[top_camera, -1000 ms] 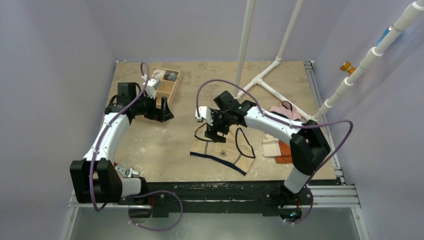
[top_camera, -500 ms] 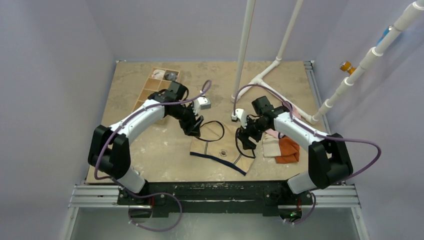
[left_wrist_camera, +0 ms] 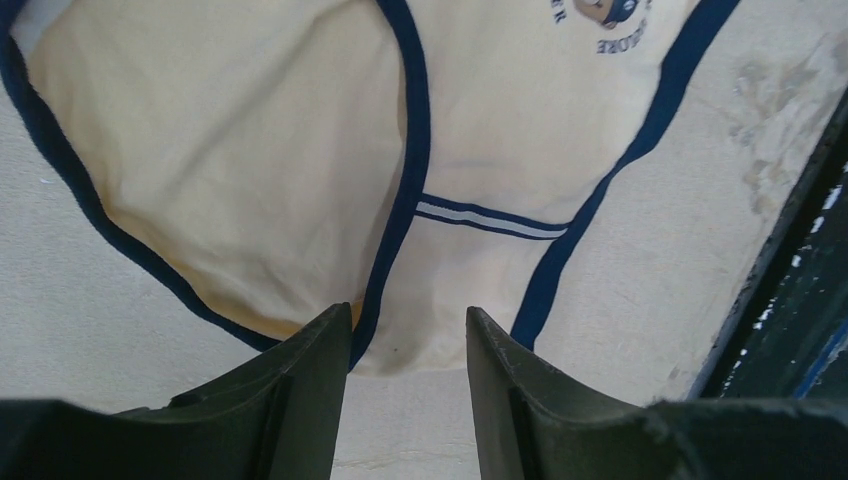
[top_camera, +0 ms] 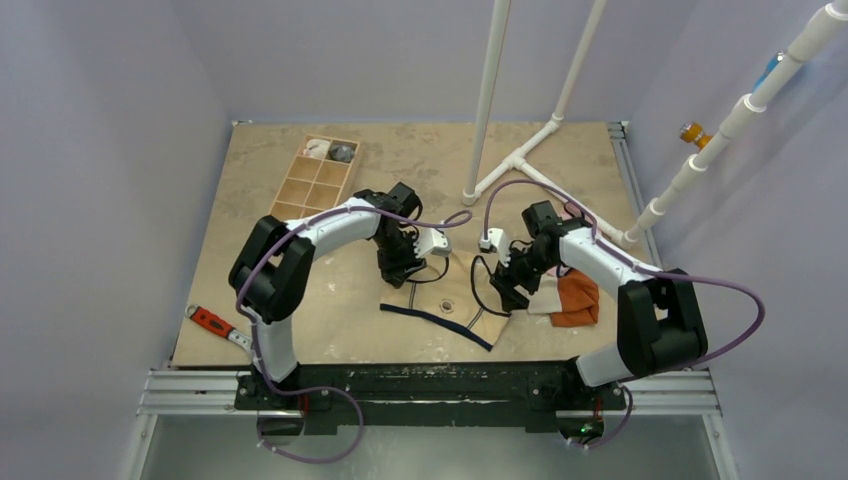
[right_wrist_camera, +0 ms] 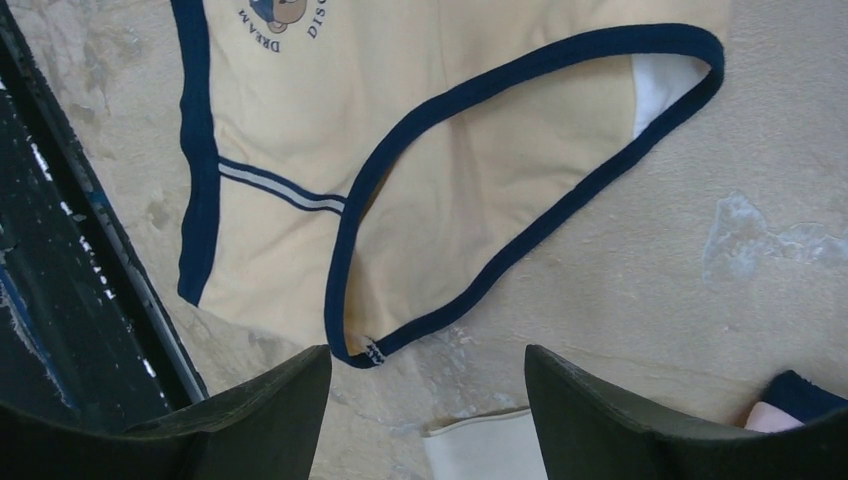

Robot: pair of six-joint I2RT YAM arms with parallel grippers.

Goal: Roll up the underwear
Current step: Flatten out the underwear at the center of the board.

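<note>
Underwear (top_camera: 450,300) flat on table (top_camera: 330,310), near front edge, between our two arms. Overhead view: left gripper (top_camera: 400,270) at its left leg hole, right gripper (top_camera: 508,290) at right one; finger gaps too small to read there. Left wrist view: fingers (left_wrist_camera: 320,400) partly apart, hem corner seen through gap, nothing clamped. Right wrist view: fingers (right_wrist_camera: 270,410) wide, released, over leg-hole loop. We see cream cloth (right_wrist_camera: 470,450), pink briefs (right_wrist_camera: 790,405) just beside. Print (right_wrist_camera: 275,15) legible in wrist views only.

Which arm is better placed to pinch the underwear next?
Probably left. The left end effector straddles the side edge of the underwear, fabric lying between its fingers. The right end effector stands wider, with only a leg-hole corner at its tips and a cream cloth underneath.
</note>
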